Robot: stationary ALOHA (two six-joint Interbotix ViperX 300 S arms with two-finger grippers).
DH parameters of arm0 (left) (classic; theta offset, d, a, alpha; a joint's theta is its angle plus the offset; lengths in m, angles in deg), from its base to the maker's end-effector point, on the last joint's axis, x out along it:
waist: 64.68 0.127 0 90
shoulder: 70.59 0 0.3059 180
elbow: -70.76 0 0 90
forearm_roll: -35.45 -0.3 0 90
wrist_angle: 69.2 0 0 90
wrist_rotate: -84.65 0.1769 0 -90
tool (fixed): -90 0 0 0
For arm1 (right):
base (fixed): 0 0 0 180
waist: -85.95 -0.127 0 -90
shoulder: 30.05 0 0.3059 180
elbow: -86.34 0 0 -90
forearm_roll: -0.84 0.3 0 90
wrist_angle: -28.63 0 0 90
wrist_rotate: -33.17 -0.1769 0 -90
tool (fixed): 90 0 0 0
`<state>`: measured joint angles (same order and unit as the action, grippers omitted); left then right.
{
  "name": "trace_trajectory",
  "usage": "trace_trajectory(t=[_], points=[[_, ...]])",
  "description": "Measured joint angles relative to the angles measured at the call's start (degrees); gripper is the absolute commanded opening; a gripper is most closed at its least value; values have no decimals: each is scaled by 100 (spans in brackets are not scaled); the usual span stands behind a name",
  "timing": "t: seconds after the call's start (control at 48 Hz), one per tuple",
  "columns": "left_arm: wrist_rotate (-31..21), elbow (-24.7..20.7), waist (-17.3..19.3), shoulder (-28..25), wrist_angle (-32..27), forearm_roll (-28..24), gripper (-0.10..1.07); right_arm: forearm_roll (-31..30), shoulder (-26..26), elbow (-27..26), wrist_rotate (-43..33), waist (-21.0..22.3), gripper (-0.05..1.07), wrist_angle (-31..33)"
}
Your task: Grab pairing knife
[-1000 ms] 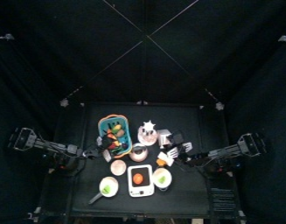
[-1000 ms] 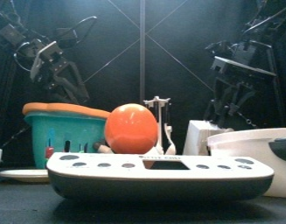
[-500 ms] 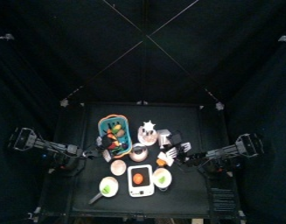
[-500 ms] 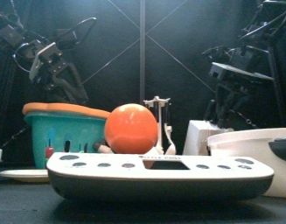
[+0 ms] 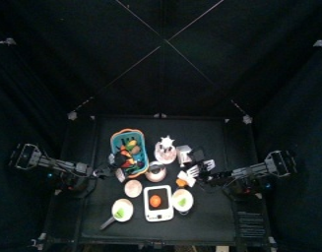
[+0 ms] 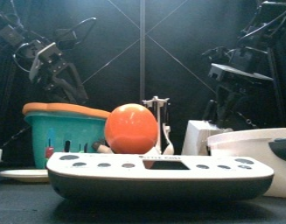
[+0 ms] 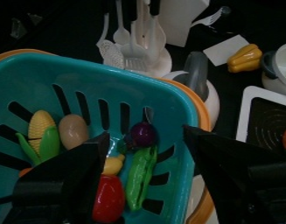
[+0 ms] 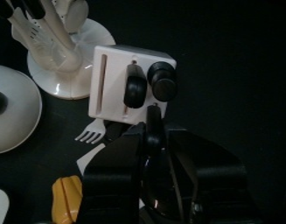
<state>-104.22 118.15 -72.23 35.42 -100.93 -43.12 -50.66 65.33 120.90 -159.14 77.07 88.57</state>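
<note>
The left arm rests well to the left of the knife block (image 8: 115, 61). The left gripper (image 7: 145, 144) hangs over the teal basket (image 7: 63, 79) with its fingers spread wide and nothing between them. Toy vegetables lie in the basket below it: a corn cob (image 7: 40, 129), a purple piece (image 7: 143, 134), a green pod (image 7: 136, 172) and a red piece (image 7: 107, 199).

The basket stands left of the knife block. Between the two is a white utensil holder (image 8: 58, 66) full of pale spoons and spatulas, just beside the block's left side.

In front of the block, toward the table's front edge, a white toy stove (image 6: 156, 172) carries an orange (image 6: 131, 129). A white bowl (image 6: 256, 149) stands to the right of the stove.

The knife block is white, with two black handles (image 8: 136, 87) seated in its face. The paring knife (image 8: 151, 129) is in the block's near edge, and its black handle sticks out toward the right arm. The right gripper (image 8: 151, 153) is just beside the block on that side. Its fingers are drawn in partway around this handle and hold it, while the blade is hidden in the block.

A white fork (image 8: 93, 133) lies on the table close to the block's corner. A yellow toy pepper (image 8: 66, 198) lies farther out from the block, next to the gripper.
</note>
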Motion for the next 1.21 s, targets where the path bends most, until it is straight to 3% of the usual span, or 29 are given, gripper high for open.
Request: trace_trajectory(t=[1.208], points=[[-9,26,53,0,9,35,99,141,9,0,0,-35,58,422]])
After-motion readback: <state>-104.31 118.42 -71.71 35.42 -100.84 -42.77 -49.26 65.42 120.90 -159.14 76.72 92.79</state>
